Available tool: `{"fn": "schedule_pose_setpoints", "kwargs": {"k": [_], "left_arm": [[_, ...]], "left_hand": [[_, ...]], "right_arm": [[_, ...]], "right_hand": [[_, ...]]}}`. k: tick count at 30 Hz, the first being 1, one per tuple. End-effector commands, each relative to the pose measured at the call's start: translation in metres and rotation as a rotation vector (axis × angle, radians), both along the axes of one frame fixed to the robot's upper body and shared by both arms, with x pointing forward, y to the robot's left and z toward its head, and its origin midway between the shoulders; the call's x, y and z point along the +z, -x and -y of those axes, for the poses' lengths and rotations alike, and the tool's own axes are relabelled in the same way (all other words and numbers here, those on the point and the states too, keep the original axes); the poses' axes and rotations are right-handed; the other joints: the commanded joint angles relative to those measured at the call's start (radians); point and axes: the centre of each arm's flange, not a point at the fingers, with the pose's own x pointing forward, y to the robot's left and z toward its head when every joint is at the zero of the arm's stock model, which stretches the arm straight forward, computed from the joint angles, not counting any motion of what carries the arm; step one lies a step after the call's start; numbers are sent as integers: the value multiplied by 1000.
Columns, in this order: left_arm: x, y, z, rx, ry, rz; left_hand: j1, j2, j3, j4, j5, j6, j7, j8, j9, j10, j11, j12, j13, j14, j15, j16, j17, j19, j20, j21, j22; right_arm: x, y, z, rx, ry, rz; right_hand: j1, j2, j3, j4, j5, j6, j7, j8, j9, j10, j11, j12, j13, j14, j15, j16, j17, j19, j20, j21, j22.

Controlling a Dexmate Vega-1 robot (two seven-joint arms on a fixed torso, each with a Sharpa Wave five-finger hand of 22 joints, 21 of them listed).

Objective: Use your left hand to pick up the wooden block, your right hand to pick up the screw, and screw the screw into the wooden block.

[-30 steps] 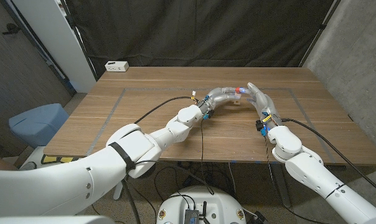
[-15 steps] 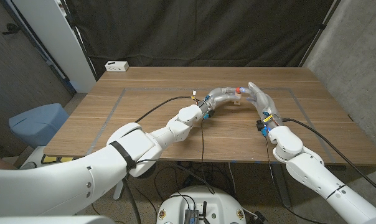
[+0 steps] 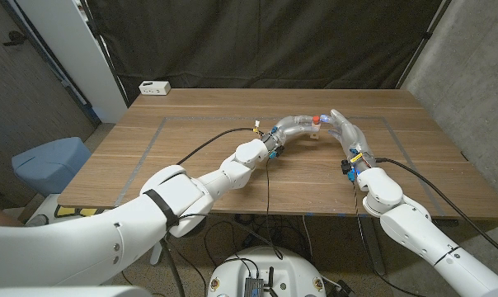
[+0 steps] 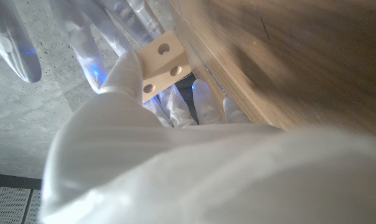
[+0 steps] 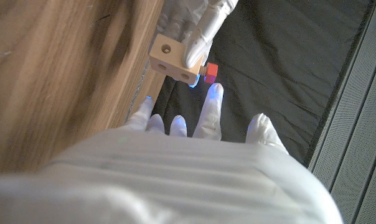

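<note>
Left hand (image 3: 294,125) gripped pale square wooden block (image 5: 174,61) with round holes, held above brown wooden table (image 3: 191,157). Right hand (image 3: 345,129) just beside block, fingers (image 5: 211,106) at red-headed screw (image 5: 210,70) seated on block's face; actual hold on screw unclear. White power strip (image 3: 154,87) at table's far left corner. Black curtain (image 3: 257,41) behind table.

No text or number can be read anywhere; the white box (image 3: 154,87) at the table's far left may carry markings, too small to tell.
</note>
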Motion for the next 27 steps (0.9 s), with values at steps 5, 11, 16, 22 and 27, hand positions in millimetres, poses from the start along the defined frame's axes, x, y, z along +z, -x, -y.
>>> {"fn": "schedule_pose_setpoints", "kwargs": {"k": [5,11,16,22,27], "left_arm": [[-2,6,0,-16,11,28],[-3,7,0,-16,12,28],[-3,7,1,-17,10,24],[-3,6,1,-17,8,20],[-3,6,1,-16,6,20]], "left_hand": [[-33,63,39,35,6,80,44,6,12,19,-6,32,105,7,-86,3,4,5,4,8,1],[-33,63,39,34,6,80,44,6,12,19,-6,32,105,6,-86,2,4,6,4,8,1],[-32,63,39,33,6,79,44,5,12,18,-6,31,104,5,-85,2,4,6,6,8,1],[-32,62,39,33,6,81,44,6,12,17,-6,30,104,7,-85,3,4,6,3,9,1],[-32,62,39,33,6,79,45,5,12,18,-6,31,105,7,-85,3,4,6,4,9,1]], "right_arm": [[3,0,-1,9,32,-12],[6,1,0,9,44,-12],[7,1,1,11,53,-13],[9,-1,2,20,67,-20],[11,-3,2,33,79,-25]], "right_hand": [[-2,-1,1,2,-1,-48,-2,-11,2,-40,7,-9,3,-14,9,-5,3,-1,9,-4,3],[-9,-5,-2,4,-2,-75,2,-12,3,-56,11,-8,3,-25,12,-6,4,-7,13,-7,3],[-14,-8,-4,6,-3,-94,2,-13,3,-68,8,-8,3,-37,15,-9,5,-14,12,-9,3],[-20,-10,-7,9,-4,-120,-1,-14,3,-84,9,-8,4,-48,18,-10,6,-23,15,-11,3],[-27,-13,-10,11,-4,-143,-6,-14,3,-101,15,-9,4,-60,18,-11,7,-33,18,-12,3]]}}
